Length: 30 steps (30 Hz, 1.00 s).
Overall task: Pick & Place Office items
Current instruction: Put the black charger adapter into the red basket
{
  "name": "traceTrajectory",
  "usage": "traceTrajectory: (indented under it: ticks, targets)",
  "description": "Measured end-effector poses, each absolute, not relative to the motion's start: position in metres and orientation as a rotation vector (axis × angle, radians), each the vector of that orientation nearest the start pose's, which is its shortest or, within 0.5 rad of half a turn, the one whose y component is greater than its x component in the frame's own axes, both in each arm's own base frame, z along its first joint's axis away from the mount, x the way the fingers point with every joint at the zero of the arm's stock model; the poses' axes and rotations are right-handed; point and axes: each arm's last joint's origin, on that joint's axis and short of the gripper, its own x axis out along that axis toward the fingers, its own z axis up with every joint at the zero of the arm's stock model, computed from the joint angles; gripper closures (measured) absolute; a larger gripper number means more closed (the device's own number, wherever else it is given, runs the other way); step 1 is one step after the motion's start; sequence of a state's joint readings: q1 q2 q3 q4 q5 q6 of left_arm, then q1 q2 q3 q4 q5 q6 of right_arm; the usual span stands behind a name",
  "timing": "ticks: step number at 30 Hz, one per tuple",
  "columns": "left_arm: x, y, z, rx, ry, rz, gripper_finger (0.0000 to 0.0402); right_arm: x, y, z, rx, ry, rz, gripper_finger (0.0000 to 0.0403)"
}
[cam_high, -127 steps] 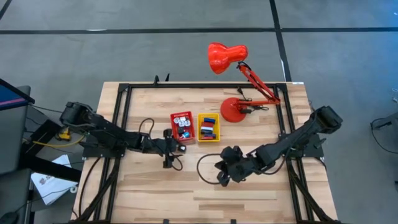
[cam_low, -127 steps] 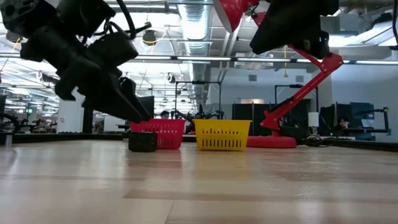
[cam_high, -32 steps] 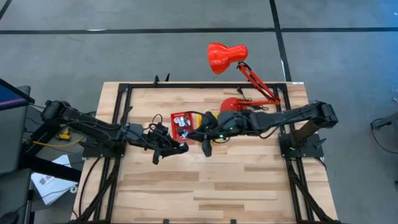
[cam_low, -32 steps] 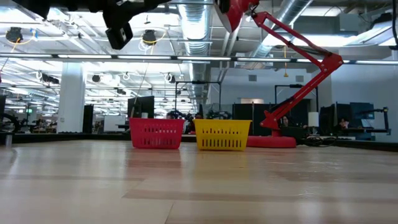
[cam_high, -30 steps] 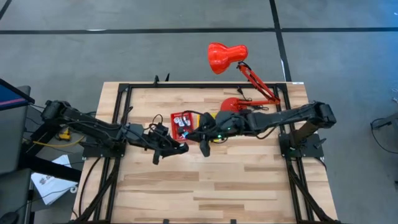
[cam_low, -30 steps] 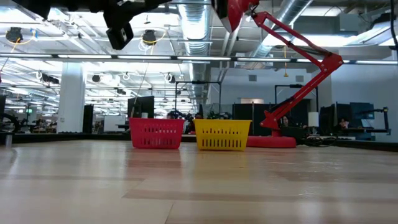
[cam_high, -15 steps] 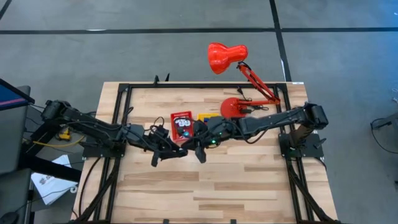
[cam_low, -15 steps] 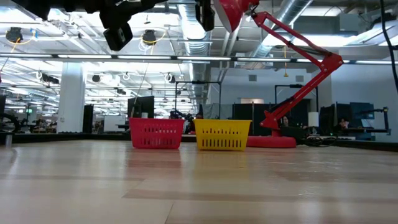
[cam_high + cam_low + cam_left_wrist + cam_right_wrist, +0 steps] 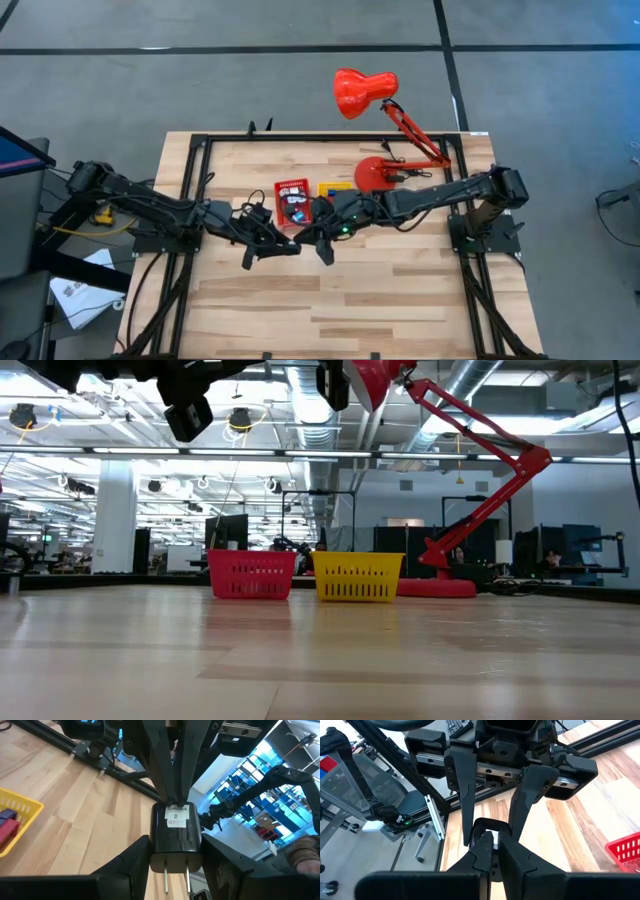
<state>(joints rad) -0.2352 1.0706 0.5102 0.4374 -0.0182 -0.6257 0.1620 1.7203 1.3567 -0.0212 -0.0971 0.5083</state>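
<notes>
A black plug-in charger (image 9: 175,837) with a white label and two metal prongs hangs in the air between both grippers, above the table on the near side of the red bin (image 9: 292,200). My left gripper (image 9: 294,246) reaches in from the table's left and my right gripper (image 9: 313,240) from the right; only my left gripper is closed on the charger. The yellow bin (image 9: 330,187) is partly hidden under my right arm. Small white and blue office items (image 9: 293,203) lie in the red bin; red and dark pieces (image 9: 6,827) lie in the yellow bin. My left gripper (image 9: 175,847) pinches the charger's body by its two sides (image 9: 155,845), near the prong end. It comes roughly level from the table's left. The prongs (image 9: 186,879) point back toward its wrist and the charger is lifted clear of the table. My right gripper (image 9: 492,849) touches the charger's far end (image 9: 175,806), the end away from the prongs, with its two shut fingers (image 9: 159,765). It comes roughly level from the table's right, opposite my left gripper. The charger is not between its fingertips.
The red desk lamp stands with its base (image 9: 378,175) near the table's far right and its head (image 9: 360,92) beyond the far edge. Black frame rails (image 9: 195,190) run along the left and right sides. Bare wood (image 9: 330,300) lies toward the near edge.
My right arm has reached farther toward the table's left, from the near side of the yellow bin to my left gripper, and its fingers now meet the charger. My left gripper has lifted the charger from near the table and turned it.
</notes>
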Motion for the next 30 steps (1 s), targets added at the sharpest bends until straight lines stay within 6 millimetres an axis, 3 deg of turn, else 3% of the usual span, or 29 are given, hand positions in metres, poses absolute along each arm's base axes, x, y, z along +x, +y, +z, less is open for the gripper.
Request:
traceTrajectory:
  ticks: [30]
  targets:
    - [0.223, -0.052, 0.246, -0.609, 0.164, -0.168, 0.0254, 0.389, 0.084, 0.292, 0.484, 0.499, 0.193, 0.0381]
